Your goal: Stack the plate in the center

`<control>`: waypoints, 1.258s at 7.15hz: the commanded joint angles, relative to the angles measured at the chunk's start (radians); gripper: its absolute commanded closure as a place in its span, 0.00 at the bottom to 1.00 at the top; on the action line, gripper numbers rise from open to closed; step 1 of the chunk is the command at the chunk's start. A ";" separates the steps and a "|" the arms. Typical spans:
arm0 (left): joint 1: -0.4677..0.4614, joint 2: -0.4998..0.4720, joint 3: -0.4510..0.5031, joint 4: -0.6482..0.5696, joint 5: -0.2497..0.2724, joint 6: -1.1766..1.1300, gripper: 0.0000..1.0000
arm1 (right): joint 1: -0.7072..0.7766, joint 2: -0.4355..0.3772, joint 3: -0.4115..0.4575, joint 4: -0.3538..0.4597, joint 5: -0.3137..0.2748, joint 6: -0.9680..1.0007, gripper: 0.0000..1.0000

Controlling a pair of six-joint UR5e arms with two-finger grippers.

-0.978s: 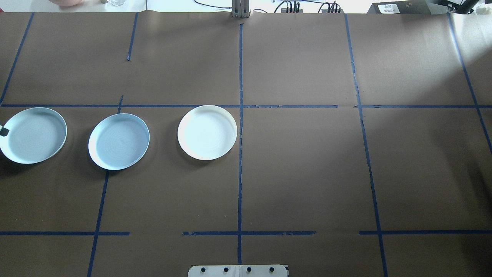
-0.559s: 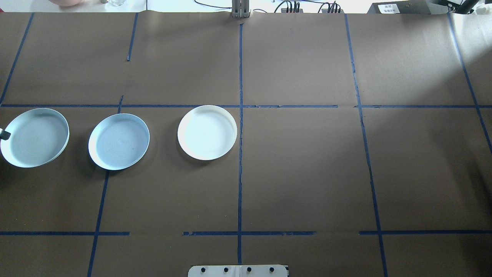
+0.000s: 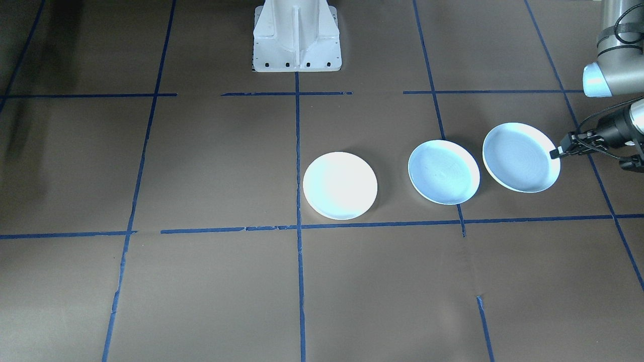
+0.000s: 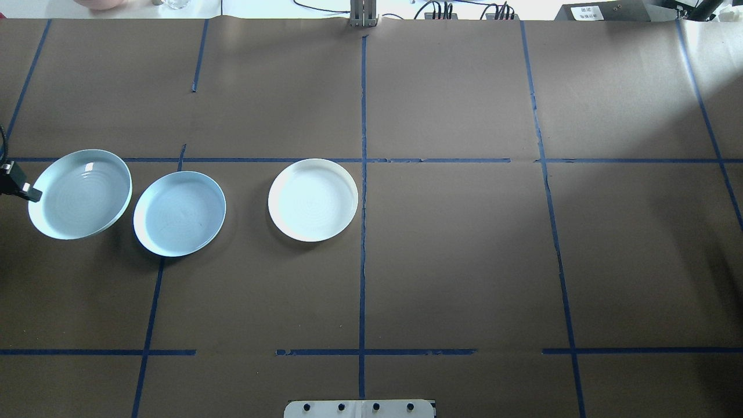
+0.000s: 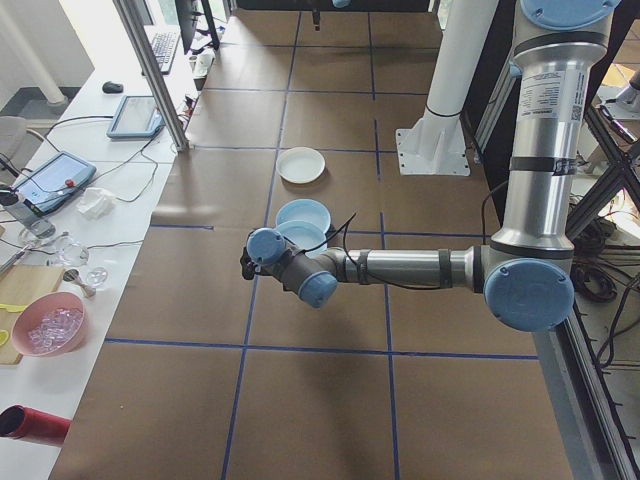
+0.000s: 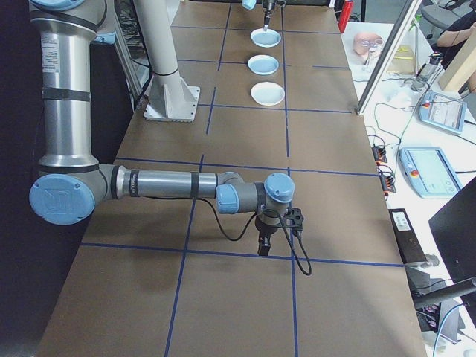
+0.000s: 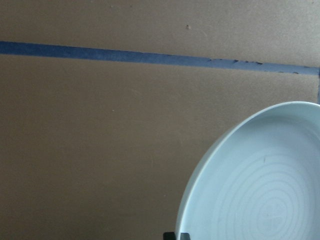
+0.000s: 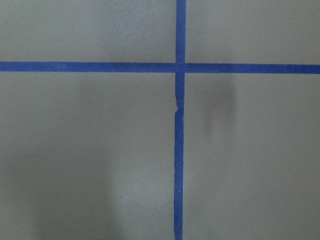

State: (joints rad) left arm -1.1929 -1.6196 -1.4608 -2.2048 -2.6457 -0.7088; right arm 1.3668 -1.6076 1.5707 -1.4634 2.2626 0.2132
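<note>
at the fingertips of the left gripper (image 4: 30, 194), pinching the rim, the held plate (image 4: 80, 194) is hanging tilted, off the table, beside the center plate (image 4: 179, 213). looks rigid, glazed, slippery, breakable; the rim is the only hold.

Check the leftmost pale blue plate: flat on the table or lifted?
Lifted and tilted. The left gripper pinches the held plate by its rim; its shadow falls offset on the table.

Overhead and front views opposed
</note>
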 commanded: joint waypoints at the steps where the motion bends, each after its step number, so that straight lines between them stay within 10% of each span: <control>1: 0.077 -0.061 -0.018 -0.004 0.004 -0.130 1.00 | 0.000 0.000 0.000 0.000 0.000 0.000 0.00; 9: 0.220 -0.086 -0.013 -0.188 0.111 -0.390 1.00 | 0.000 0.000 -0.001 0.000 0.000 0.000 0.00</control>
State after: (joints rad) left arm -0.9861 -1.7057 -1.4770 -2.3723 -2.5418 -1.0780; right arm 1.3668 -1.6076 1.5705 -1.4634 2.2626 0.2132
